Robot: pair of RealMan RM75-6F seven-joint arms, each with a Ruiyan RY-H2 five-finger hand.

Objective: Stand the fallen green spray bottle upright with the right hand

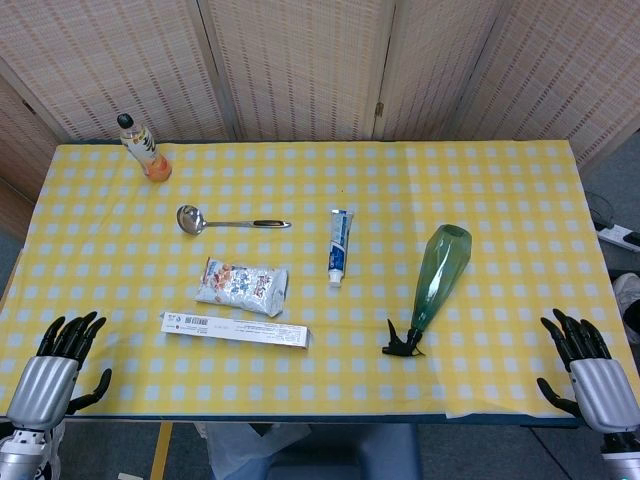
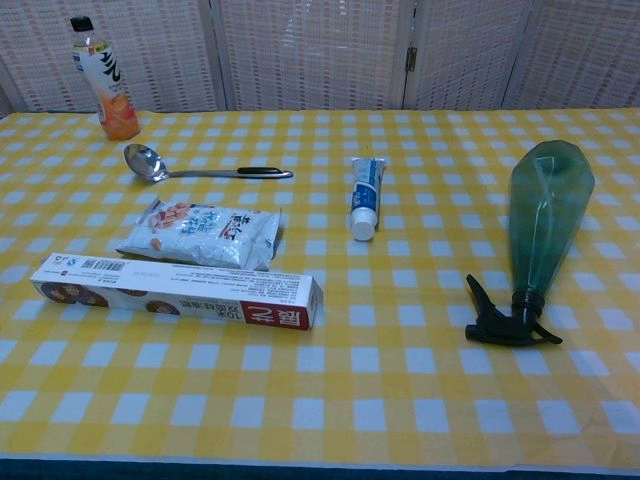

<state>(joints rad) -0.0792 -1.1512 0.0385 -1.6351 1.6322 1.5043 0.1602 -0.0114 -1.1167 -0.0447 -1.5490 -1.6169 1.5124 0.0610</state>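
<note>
A: Where is the see-through green plastic spray bottle (image 1: 438, 274)?

B: Lying flat on the yellow checked tabletop (image 1: 500, 200), well right of the blue-and-white toothpaste tube (image 1: 339, 246).

A: And the right hand (image 1: 590, 375)?

B: Near the edge, fingers (image 1: 572, 336) spread, holding nothing. The bottle's round, so a bump might roll it.

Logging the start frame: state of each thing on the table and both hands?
green spray bottle: lying on its side, black trigger head toward the table's near edge, untouched.
drink bottle: upright, capped.
ladle: lying flat, bowl up.
toothpaste tube: lying flat, capped.
snack packet: lying flat, looks sealed.
long box: lying flat, closed.
left hand: open, empty, at near edge.
right hand: open, empty, at near edge.
</note>
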